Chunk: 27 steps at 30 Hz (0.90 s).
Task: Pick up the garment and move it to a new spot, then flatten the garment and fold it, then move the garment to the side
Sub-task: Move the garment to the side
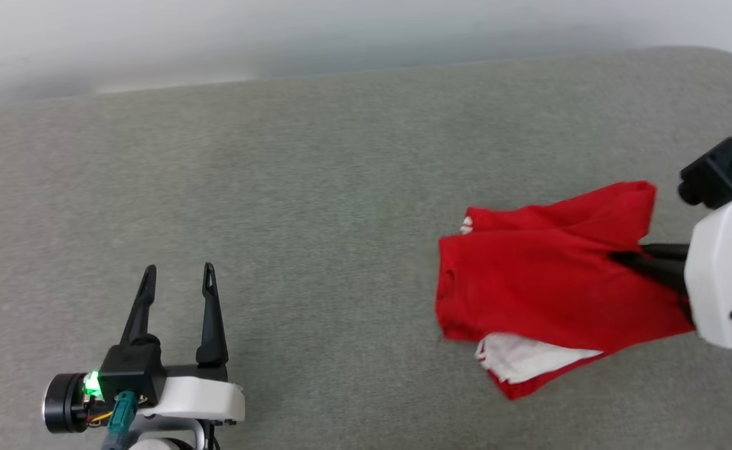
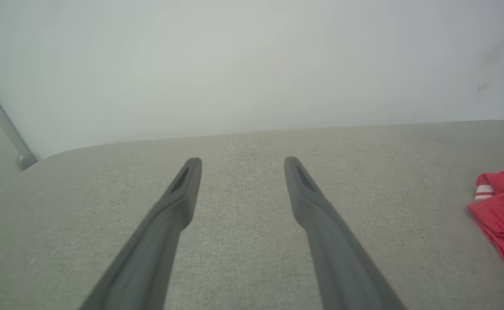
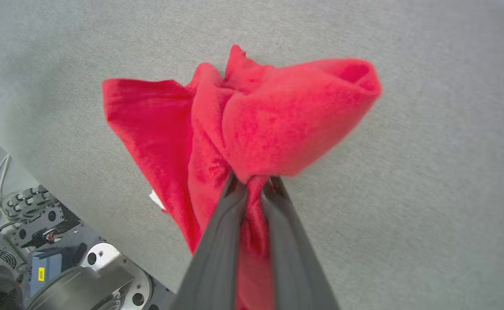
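Observation:
The garment [image 1: 547, 275] is a red shirt with a white sleeve showing at its lower edge, bunched and draped at the right of the grey surface. My right gripper [image 1: 619, 257] comes in from the right edge, shut on a fold of the garment. In the right wrist view the red cloth [image 3: 277, 125] bulges over the pinched fingers [image 3: 221, 232], so the right gripper [image 3: 254, 181] has its tips buried in fabric. My left gripper [image 1: 178, 272] stands open at the lower left, far from the garment, nothing between its fingers [image 2: 183, 189]. The garment's edge [image 2: 503, 215] shows at the right of the left wrist view.
The grey cushioned surface [image 1: 315, 206] spreads wide to the left and behind the garment, with a pale wall [image 1: 215, 37] beyond its far edge. The robot's base and cables [image 3: 41, 258] show below the surface's near edge in the right wrist view.

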{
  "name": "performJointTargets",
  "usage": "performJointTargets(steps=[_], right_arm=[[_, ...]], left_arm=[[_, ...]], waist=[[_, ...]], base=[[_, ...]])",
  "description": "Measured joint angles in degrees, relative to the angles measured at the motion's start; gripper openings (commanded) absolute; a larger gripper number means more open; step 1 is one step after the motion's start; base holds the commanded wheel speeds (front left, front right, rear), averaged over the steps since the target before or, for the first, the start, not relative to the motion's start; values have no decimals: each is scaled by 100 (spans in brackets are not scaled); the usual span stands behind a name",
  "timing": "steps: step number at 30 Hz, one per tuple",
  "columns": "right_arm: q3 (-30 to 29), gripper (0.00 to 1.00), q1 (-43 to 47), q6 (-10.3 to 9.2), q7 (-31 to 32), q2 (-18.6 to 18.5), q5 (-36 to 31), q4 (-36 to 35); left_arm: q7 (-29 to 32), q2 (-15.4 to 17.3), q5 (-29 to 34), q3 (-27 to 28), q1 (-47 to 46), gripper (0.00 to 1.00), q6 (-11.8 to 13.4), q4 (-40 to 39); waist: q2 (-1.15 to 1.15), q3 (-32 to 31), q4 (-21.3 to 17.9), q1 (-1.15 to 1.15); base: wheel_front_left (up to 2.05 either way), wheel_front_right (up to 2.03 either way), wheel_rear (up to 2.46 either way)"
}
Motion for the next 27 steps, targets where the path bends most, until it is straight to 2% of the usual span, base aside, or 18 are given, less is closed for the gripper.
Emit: performJointTargets(steps=[6,14,21,27], right_arm=[[5,0,-259,0,-294,-651,-555,155],[-398,0,-509,1,-989,-1107,-1172,1278],[-1089,0,-750,2,-1316,-1154,-1690,2482],[-1535,0,-932,1,-1519,-797,-2048,3192]], left_arm=[[0,32,58,38,-205,100,-56,-185],[0,172,147,41,-561,100,-108,-408],[0,244,169,5,-807,100,-141,-557],[0,275,168,-15,-879,100,-140,-621]], waist=[[0,405,-413,0],[0,1132,-704,0],[0,1709,-688,0],[0,2015,-569,1]], base=[[0,0,0],[0,0,0],[0,0,0],[0,0,0]])
